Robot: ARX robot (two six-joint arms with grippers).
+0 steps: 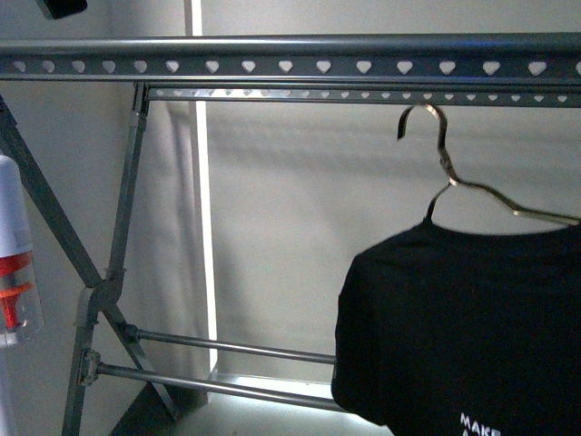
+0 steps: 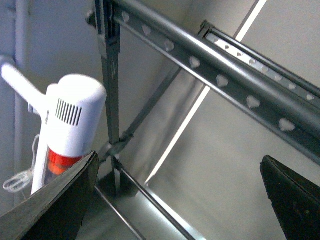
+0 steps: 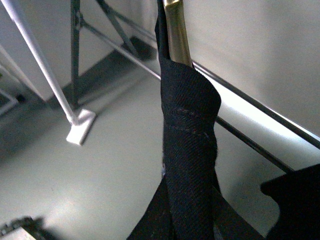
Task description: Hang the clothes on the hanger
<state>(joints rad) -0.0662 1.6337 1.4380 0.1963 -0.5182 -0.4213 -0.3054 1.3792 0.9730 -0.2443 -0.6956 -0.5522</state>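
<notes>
At far left in the front view stands a white vacuum cleaner (image 1: 16, 263) with an orange band, beside the slanted legs (image 1: 118, 254) of the dark grey clothes rack (image 1: 290, 56). The rack's heart-punched top rail runs the full width of the scene, and a second, thinner rail (image 1: 363, 94) lies just behind and below it. Of the arms, only the dark tip of the left gripper appears in this view, at the top left edge.

The left gripper (image 2: 180, 160), seen from its own wrist camera, is raised and angled up toward the underside of the top rail (image 2: 220, 80). Its two dark fingers (image 2: 65, 200) are spread wide with nothing between them. The vacuum cleaner (image 2: 65, 125) sits close by one finger.

Toward the right of the front view, a brass-coloured wire hanger (image 1: 445, 154) is held tilted. Its hook is below both rails and clear of them, resting on neither. The black T-shirt (image 1: 463, 327) is draped on this hanger, one short sleeve toward the centre, with the white word "MAKE" (image 1: 481, 422) showing at the lower edge.

The right wrist camera looks down along the shirt's collar (image 3: 190, 150), wrapped around the hanger wire (image 3: 176, 30), to the pale floor (image 3: 100, 190). A white pole on a flat foot (image 3: 80, 125) stands there. The right gripper's fingers cannot be made out against the black cloth, so it cannot be told whether its jaws are pinching it.
</notes>
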